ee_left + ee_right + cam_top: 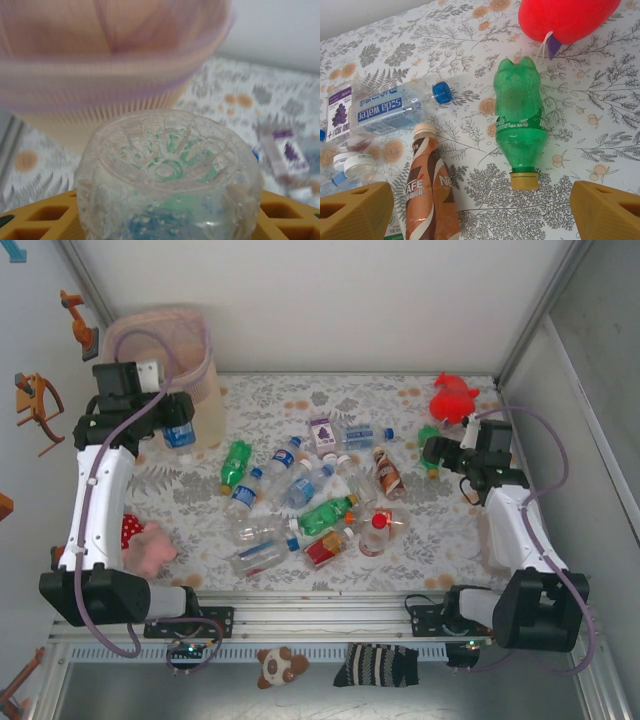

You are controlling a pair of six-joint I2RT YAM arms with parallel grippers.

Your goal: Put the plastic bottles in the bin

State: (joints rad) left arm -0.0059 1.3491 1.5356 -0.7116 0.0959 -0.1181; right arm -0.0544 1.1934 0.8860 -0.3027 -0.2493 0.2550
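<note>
Bottle [167, 165], clear, base outward between left gripper [176, 420] fingers [30, 217], jaws closed on its sides; grip looks firm, though wrist view blurred. Just beside bin [165, 335] wall, not yet over mouth. Best: raise above rim, centre over opening, then release. Other bottles [300, 490] scattered on table [450, 540]. Right gripper [480, 205] wide open, empty, above green bottle [520, 120]

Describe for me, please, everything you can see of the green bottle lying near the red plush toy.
The green bottle is translucent plastic, apparently empty, with a lobed base, a label band around its middle and a yellowish cap. It lies on its side on the flowered tablecloth, cap toward the right wrist camera, base toward the red plush toy, a small gap between them.
</note>
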